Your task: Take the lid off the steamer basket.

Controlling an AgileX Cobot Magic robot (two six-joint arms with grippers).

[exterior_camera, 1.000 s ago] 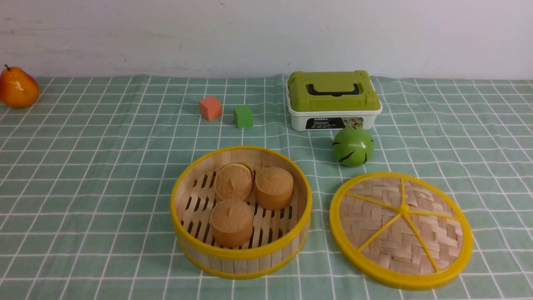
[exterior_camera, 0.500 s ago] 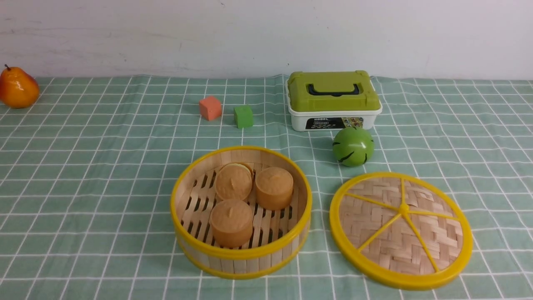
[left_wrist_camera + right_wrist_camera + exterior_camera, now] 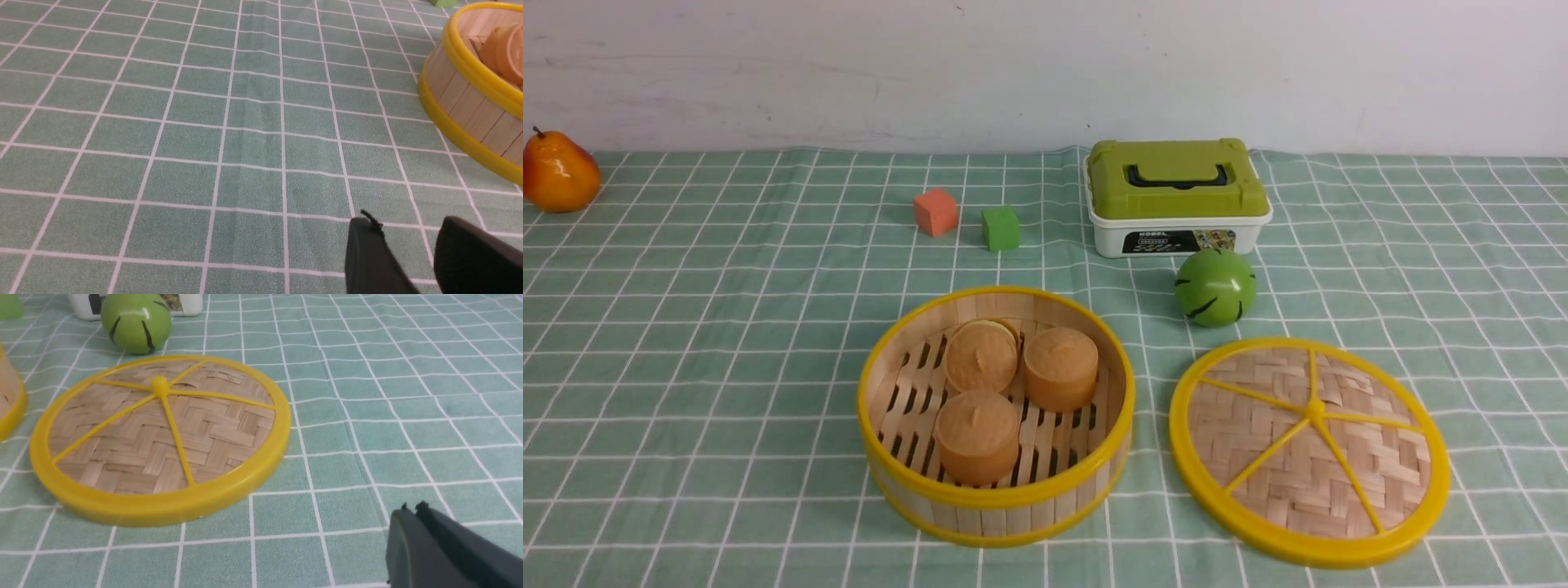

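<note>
Front view shows neither arm. The left wrist view shows the left pincer [image 3: 408,237] low over the checked table [image 3: 204,122], its two dark fingers spread with a gap between them and holding nothing — the steamer basket [image 3: 996,415] sits ahead of it, off to one side, uncovered, three brown buns [image 3: 1013,384] inside. The lid [image 3: 1309,451] lies flat on the table just beside the basket, ahead of the right pincer [image 3: 412,508], whose fingers are pressed together, empty.
</note>
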